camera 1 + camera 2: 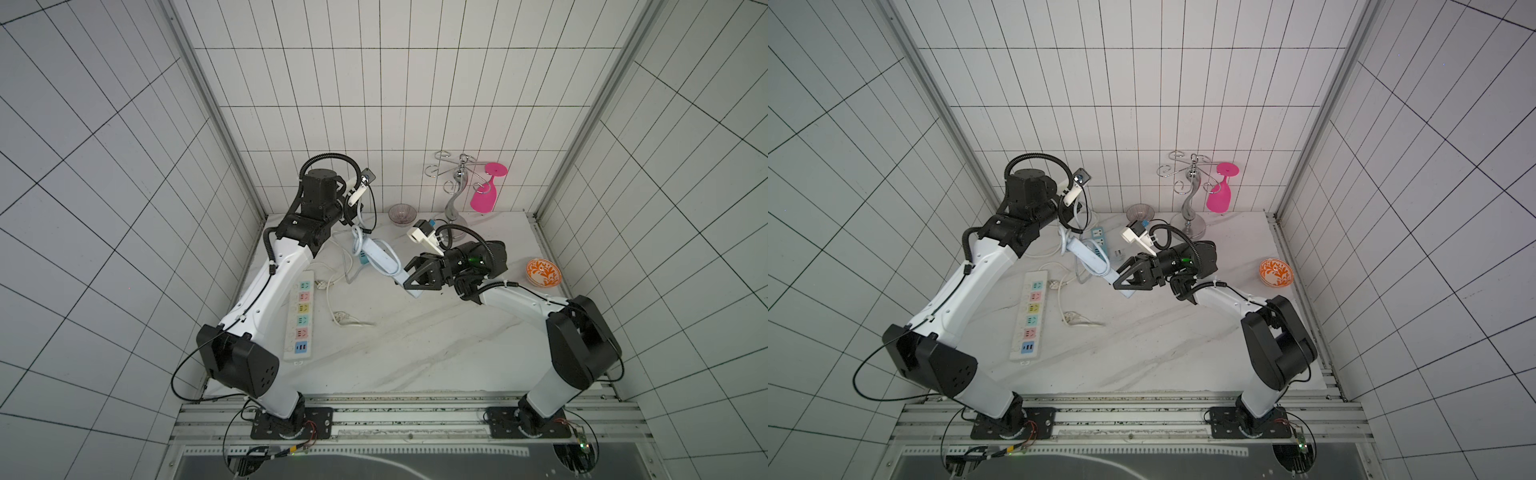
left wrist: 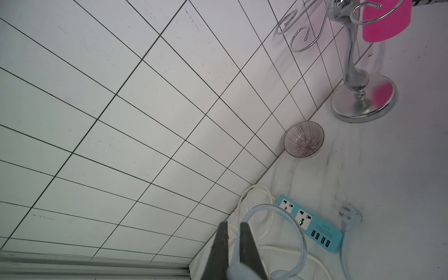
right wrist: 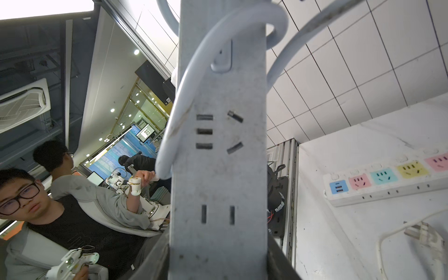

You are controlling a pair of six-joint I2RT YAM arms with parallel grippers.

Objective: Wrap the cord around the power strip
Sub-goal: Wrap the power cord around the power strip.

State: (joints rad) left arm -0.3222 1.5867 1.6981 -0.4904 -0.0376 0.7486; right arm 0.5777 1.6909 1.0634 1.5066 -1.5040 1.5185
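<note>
right gripper [image 1: 409, 277] clamped tight on the near end of power strip [image 3: 218, 174], strip held off the table, pointing out ahead of the jaws toward left gripper [image 2: 234, 244]. strip looks rigid, light, smooth plastic, could slip; end-edge hold seems right. cord [image 3: 180, 101] thick, springy, one loose turn across the strip just ahead of right gripper, probably uncoils without tension. left gripper pinched shut on cord by the strip's far end, plug [image 2: 350, 214] on the table beyond it
</note>
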